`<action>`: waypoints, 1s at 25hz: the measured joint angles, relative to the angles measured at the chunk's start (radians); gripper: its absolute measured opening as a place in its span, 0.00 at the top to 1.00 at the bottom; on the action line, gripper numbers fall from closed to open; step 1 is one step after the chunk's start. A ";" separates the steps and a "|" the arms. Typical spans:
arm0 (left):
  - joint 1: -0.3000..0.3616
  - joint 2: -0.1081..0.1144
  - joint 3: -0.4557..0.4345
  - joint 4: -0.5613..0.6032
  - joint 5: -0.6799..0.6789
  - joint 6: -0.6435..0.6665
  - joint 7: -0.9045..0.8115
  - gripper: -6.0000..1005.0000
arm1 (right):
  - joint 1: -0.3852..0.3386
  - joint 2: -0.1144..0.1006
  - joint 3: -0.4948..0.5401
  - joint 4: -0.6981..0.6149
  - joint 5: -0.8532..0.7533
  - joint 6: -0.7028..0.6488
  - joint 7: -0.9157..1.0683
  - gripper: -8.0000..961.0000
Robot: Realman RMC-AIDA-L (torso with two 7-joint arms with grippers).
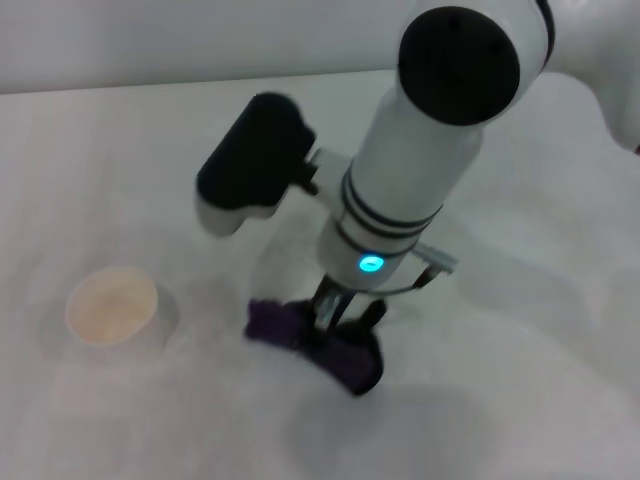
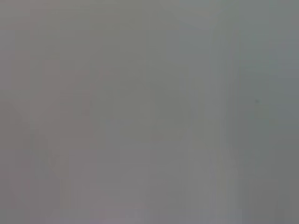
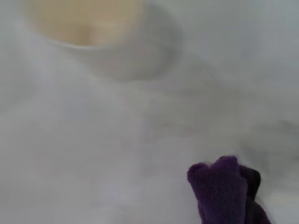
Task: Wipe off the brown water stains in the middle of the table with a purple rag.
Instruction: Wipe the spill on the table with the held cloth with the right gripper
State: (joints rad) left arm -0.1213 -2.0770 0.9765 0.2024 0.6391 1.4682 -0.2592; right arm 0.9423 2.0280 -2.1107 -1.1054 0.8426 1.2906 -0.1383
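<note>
**Listener:** Purple cloth first, please. Where was it?

**Operator:** The purple rag (image 1: 300,335) lay bunched on the white table (image 1: 520,400), near the middle and toward my side, directly under the right gripper (image 1: 345,318). I had the right arm reaching down from above. Its dark fingers were closed in on the rag, pressing it onto the tabletop. One end of the cloth stuck out to the left of the claw, and the other end trailed off to the right. In the right wrist view, a fold of the rag (image 3: 224,189) poked up close to the camera.

**Listener:** And the brown stain?

**Operator:** I could not make out any brown patch; the table around the rag looked plain white.

**Listener:** Anything else there?

**Operator:** A white paper cup (image 1: 112,310) stood upright well to the left of the rag, open mouth up, pale tan inside.

**Listener:** The left claw?

**Operator:** Not visible. Its wrist camera showed only flat grey.
</note>
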 joint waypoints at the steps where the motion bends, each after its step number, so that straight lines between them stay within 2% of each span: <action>1: -0.002 0.000 0.000 0.000 0.000 0.000 0.000 0.12 | 0.002 0.000 -0.013 -0.004 0.027 -0.005 -0.011 0.84; 3: -0.004 0.000 0.001 -0.001 0.002 0.000 0.000 0.12 | 0.011 0.000 -0.050 0.004 0.127 -0.018 -0.063 0.83; 9: -0.003 0.000 0.002 -0.001 0.004 0.000 0.000 0.12 | -0.002 0.000 -0.021 0.006 0.116 -0.027 -0.073 0.82; 15: 0.004 0.000 -0.001 -0.006 0.001 0.005 0.000 0.12 | -0.094 -0.007 0.165 -0.006 -0.039 0.013 -0.065 0.81; 25: -0.008 0.003 -0.005 -0.010 -0.001 0.001 0.000 0.12 | -0.217 -0.015 0.498 -0.051 -0.344 0.166 -0.117 0.79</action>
State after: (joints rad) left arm -0.1297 -2.0740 0.9716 0.1929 0.6380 1.4691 -0.2592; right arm 0.7253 2.0132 -1.6124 -1.1569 0.4987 1.4566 -0.2558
